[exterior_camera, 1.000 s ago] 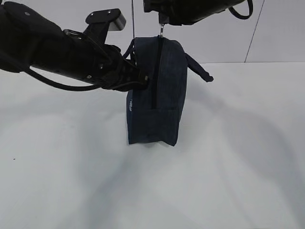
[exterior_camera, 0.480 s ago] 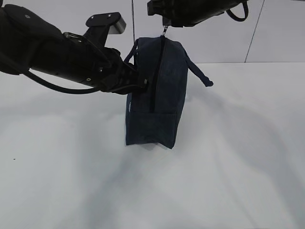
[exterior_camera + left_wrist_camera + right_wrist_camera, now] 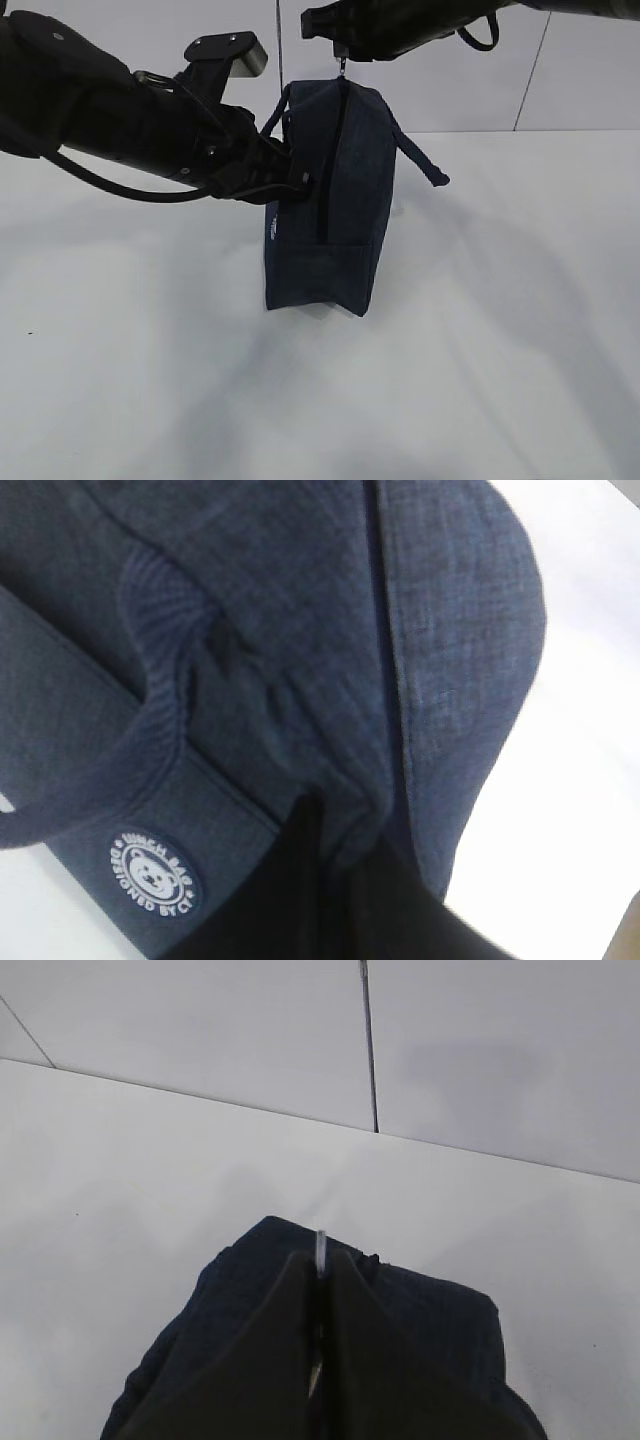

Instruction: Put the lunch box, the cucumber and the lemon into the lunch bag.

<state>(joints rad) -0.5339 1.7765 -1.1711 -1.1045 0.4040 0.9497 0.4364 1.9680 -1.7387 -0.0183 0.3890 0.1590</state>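
- Our right hand (image 3: 343,58) pinches the ring pull (image 3: 321,1253) atop the bag (image 3: 335,200).
- Our left hand (image 3: 300,182) grips the bag's side.
- It hangs above the bench (image 3: 500,350).

Dark navy lunch bag (image 3: 335,200) with white round logo (image 3: 152,871), held above white table (image 3: 500,350).

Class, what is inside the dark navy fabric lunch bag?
Nothing inside shows: the boxy navy fabric lunch bag hangs zipped shut along its visible side, so its fabric hides any contents. The right gripper pinches the metal zipper pull.
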